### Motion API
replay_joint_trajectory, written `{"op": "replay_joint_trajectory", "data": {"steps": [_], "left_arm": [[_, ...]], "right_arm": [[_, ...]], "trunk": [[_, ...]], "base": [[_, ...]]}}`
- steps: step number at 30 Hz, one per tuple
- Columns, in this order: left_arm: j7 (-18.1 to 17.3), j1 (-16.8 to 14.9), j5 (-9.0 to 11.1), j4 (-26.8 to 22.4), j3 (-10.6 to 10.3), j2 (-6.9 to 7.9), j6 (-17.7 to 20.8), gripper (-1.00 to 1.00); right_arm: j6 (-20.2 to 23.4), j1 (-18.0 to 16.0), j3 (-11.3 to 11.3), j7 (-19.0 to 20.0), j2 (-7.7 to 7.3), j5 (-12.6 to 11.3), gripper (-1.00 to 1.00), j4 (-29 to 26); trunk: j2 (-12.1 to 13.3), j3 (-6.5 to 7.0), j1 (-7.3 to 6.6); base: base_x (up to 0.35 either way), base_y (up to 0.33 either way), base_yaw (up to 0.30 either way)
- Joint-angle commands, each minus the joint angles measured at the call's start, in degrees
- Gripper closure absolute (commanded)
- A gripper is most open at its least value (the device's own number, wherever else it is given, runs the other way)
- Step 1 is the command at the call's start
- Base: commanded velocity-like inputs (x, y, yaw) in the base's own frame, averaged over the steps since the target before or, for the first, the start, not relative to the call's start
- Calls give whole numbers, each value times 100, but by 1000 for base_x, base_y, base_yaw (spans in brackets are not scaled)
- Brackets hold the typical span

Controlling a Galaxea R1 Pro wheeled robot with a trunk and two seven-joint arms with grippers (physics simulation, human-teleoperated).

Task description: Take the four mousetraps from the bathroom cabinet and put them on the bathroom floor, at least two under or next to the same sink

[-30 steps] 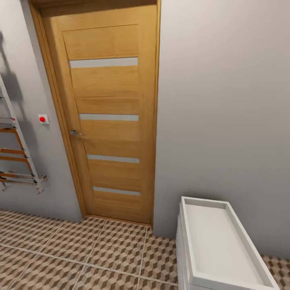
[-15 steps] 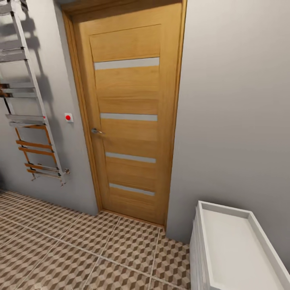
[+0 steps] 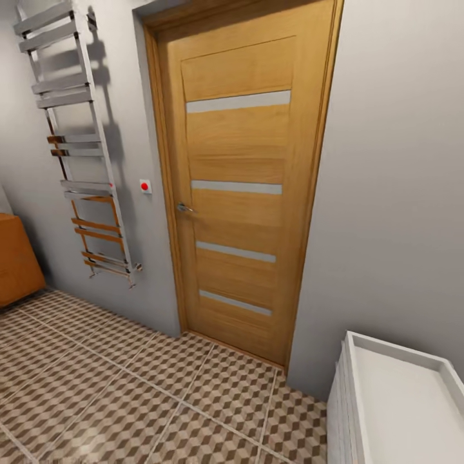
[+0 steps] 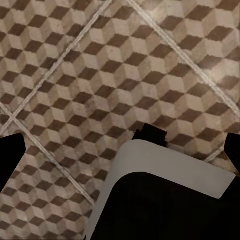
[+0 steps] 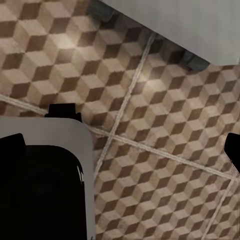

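Note:
The mousetraps are out of view, and so is the bathroom sink. A corner of the orange-brown cabinet [image 3: 16, 264] appears at the head view's left edge, standing on the cube-pattern bathroom floor [image 3: 116, 399]. In the left wrist view my left gripper [image 4: 120, 155] hangs open over the floor tiles [image 4: 90, 75], its dark fingertips [image 4: 10, 157] far apart with nothing between them. The right wrist view has my right gripper [image 5: 120, 150] open as well above the tiles [image 5: 165, 120], with empty fingertips [image 5: 233, 150].
A closed wooden door [image 3: 241, 187] with a metal handle [image 3: 185, 208] faces me. A chrome towel radiator [image 3: 84, 148] hangs on the grey wall to its left. The small white drawer unit [image 3: 399, 406] stands at the lower right. A grey-white part of my own body [image 4: 170, 170] crosses both wrist views.
The head camera has swung left: the door and white drawer unit slid right in the picture, the towel radiator came fully into view, and the orange cabinet corner appeared at the left.

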Motion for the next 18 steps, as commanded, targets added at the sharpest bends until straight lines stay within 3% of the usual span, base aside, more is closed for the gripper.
{"op": "replay_joint_trajectory", "data": {"steps": [1, 18], "left_arm": [[15, -4, 41, 4, -27, -2, -21, -100], [15, -4, 46, 4, -23, -2, -20, -100]], "right_arm": [[-31, -7, 34, -14, 0, -11, -100, 18], [-31, -7, 22, -20, -8, -14, -100, 18]], "trunk": [[-4, -6, 0], [-4, -6, 0]], "base": [[0, 0, 271], [0, 0, 271]]}}
